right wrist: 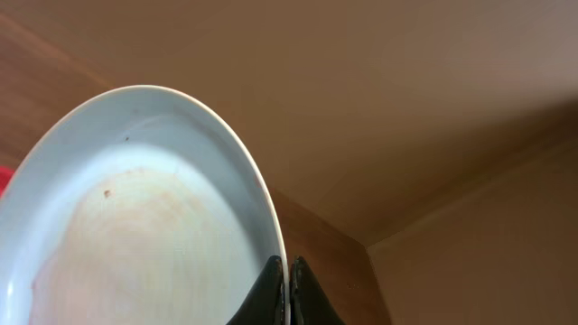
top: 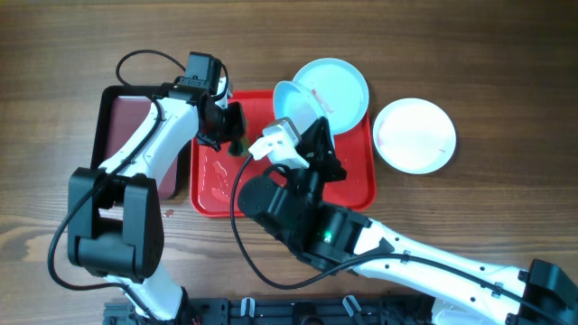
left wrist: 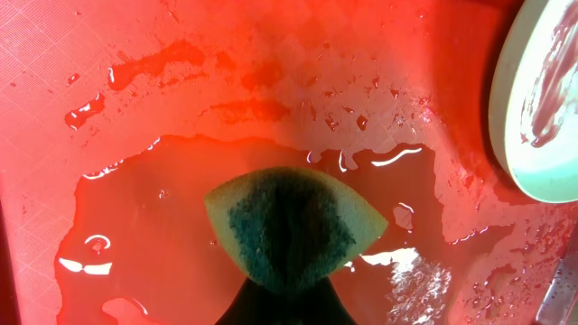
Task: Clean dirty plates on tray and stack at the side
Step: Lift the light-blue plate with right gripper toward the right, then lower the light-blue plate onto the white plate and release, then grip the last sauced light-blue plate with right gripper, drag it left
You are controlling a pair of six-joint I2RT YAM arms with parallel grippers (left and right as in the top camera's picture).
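The red tray (top: 357, 185) lies mid-table, wet with puddles (left wrist: 163, 226). My right gripper (top: 318, 135) is shut on the rim of a light blue plate (top: 296, 104) and holds it tilted on edge above the tray; the right wrist view shows its faintly smeared face (right wrist: 144, 217) and my jaws (right wrist: 287, 291) pinching the rim. A second light blue plate (top: 339, 86) with red smears rests on the tray's far edge. The white plate (top: 414, 134) lies on the table right of the tray. My left gripper (top: 237, 137) is shut on a yellow-green sponge (left wrist: 293, 226) over the tray's wet left part.
A dark maroon tray (top: 126, 126) sits at the left under my left arm. The resting plate's rim (left wrist: 533, 108) shows at the right edge of the left wrist view. Bare wooden table surrounds the trays.
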